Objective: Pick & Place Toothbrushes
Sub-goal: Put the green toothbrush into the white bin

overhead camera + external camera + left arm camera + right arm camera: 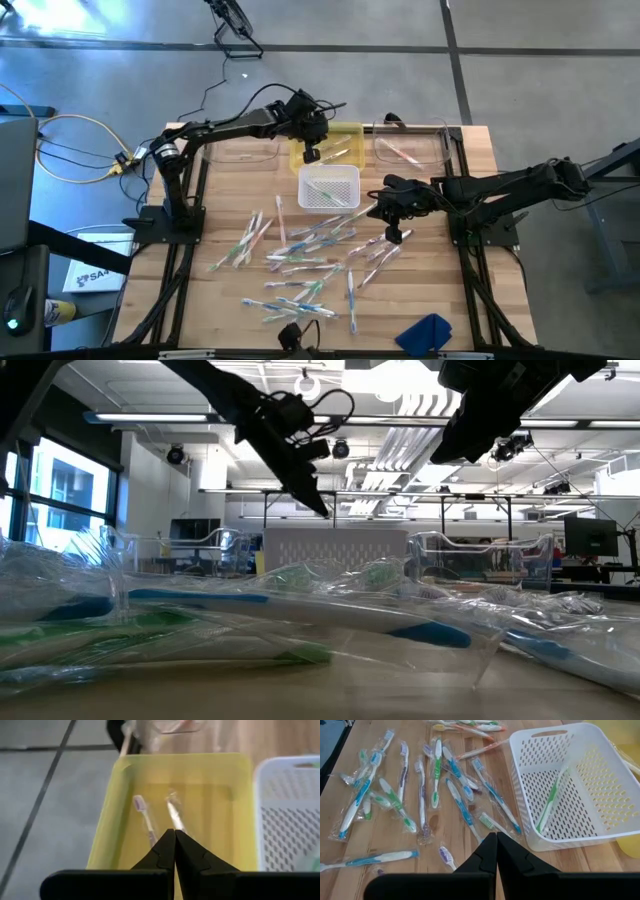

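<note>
My left gripper (pixel 175 836) is closed empty above the yellow bin (pixel 115 810); I'd steer my closed right gripper (pixel 496 839) onto one toothbrush (pixel 461 806) just ahead, opening first.

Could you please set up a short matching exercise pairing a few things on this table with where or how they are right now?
Things:
1. yellow bin
2. white basket
3. blue cloth
4. left gripper

Descriptions:
A. holds one green toothbrush
B. lies at the table's near edge, right of centre
C. shut, above the yellow bin
D. holds two toothbrushes, one with purple bristles

Pairs: 1-D, 2-A, 3-B, 4-C
</note>
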Robot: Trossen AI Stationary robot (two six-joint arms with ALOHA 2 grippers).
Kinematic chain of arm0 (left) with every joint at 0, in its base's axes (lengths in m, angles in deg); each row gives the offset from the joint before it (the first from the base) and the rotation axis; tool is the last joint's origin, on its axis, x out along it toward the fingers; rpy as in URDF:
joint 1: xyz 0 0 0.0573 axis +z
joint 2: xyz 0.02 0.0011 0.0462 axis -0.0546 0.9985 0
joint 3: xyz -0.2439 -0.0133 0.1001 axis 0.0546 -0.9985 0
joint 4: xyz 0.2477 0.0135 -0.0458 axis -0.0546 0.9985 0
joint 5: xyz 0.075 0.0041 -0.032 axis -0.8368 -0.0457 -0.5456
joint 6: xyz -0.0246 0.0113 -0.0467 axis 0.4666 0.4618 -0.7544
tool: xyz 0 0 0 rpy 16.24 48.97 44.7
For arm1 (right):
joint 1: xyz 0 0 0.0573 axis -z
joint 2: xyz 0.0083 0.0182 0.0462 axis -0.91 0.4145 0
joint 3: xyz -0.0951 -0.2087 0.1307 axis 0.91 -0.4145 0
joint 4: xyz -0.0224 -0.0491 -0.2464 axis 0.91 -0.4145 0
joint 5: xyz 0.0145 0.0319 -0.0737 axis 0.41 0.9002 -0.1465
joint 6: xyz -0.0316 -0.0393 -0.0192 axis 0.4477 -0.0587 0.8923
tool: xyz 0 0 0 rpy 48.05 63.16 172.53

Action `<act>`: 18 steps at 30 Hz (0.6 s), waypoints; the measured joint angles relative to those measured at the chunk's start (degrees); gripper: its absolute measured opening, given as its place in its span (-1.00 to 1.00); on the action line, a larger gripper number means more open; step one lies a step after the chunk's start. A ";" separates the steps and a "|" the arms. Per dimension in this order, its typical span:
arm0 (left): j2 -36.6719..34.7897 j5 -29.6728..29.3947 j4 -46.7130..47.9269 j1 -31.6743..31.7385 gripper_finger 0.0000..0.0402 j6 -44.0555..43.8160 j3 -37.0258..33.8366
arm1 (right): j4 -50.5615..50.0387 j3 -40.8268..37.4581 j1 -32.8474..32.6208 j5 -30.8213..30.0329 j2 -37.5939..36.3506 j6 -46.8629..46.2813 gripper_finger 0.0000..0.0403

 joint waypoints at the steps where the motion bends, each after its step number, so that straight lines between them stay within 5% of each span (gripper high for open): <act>1: -0.45 -0.13 1.11 -0.40 -1.00 0.62 0.00 | 0.02 0.00 0.00 0.00 0.00 0.00 -0.99; 14: -1.47 -4.80 18.55 -7.87 -1.00 4.56 0.00 | 0.02 0.00 0.00 0.00 0.00 0.00 -0.99; 18: -1.72 -9.19 17.47 -10.11 -1.00 5.00 -0.04 | 0.04 0.00 0.01 -0.04 0.01 0.00 -0.99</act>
